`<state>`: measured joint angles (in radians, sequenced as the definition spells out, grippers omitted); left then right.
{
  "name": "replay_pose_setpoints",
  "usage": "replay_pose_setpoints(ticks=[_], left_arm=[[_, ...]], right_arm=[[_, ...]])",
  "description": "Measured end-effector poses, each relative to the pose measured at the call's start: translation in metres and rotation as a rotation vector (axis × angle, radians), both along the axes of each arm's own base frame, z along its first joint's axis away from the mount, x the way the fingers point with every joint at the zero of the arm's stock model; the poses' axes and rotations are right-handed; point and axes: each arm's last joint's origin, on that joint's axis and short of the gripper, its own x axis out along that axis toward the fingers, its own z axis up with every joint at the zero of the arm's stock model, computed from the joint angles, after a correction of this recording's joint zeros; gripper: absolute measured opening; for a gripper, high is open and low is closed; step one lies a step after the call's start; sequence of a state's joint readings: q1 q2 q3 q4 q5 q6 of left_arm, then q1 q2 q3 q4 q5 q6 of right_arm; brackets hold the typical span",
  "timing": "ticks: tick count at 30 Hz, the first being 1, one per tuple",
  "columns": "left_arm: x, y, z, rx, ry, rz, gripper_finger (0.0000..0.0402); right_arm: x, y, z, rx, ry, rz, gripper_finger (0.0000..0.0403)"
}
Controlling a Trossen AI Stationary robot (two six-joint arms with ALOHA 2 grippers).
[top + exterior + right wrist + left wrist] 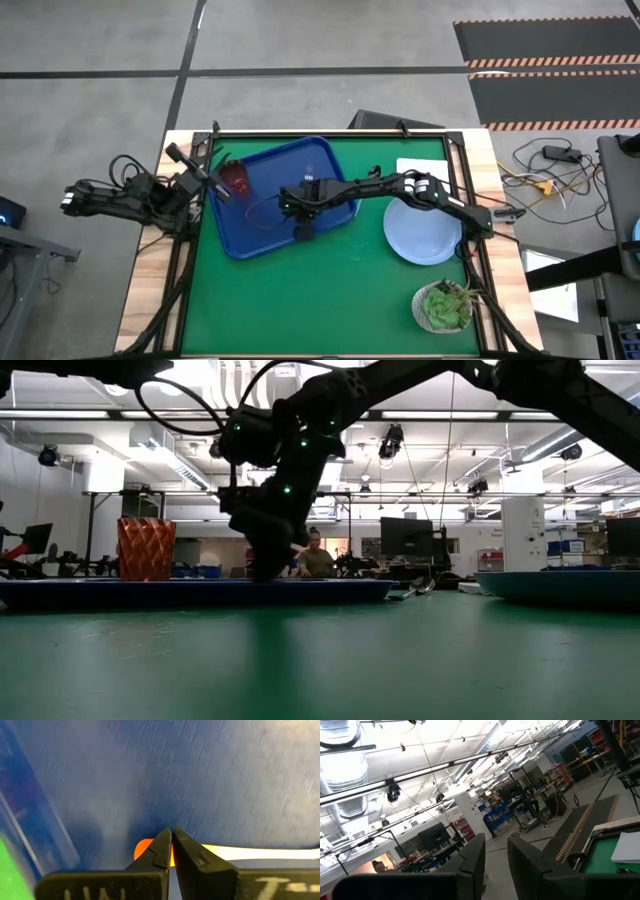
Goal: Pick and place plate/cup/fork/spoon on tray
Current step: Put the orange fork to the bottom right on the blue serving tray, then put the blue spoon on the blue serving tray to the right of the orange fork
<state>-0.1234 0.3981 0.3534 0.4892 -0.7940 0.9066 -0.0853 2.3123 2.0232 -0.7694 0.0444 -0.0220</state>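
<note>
The dark-blue tray (300,160) lies on the green table's far left part. The red-brown cup (237,178) stands upright in the tray's far left corner and also shows in the low view (146,548). My right gripper (300,210) reaches down into the tray's middle, shut on the orange-handled fork (142,851). The light-blue plate (422,232) lies flat on the table to the right of the tray. My left gripper (205,172) waits at the table's left edge beside the tray, tipped upward, its fingers (472,857) a little apart and empty. I cannot make out the spoon. My right gripper pinches the fork between its two fingertips where the orange handle (144,849) meets the silver metal shaft (250,853). The fingers point down from above and lie across the fork. The fork lies level, close over the tray's floor (210,780). Whether it touches the floor I cannot tell.
A white rectangular block (425,170) lies at the far right of the table, behind the plate. A green potted plant (445,305) stands at the near right corner. Open green table lies near the front edge (310,300). A person shows far off in the room (318,558).
</note>
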Motion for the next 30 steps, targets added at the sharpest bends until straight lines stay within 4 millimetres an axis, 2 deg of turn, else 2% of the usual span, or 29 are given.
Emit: replay_pose_setpoints(ticks=[23,30], left_arm=[[0.0,0.0,0.0,0.0,0.0,0.0,0.0063],[0.0,0.0,0.0,0.0,0.001,-0.001,0.0063]], right_arm=[[-0.026,-0.003,0.002,-0.017,0.251,-0.032,0.0009],[-0.033,-0.006,0.013,-0.087,0.285,-0.066,0.0009]])
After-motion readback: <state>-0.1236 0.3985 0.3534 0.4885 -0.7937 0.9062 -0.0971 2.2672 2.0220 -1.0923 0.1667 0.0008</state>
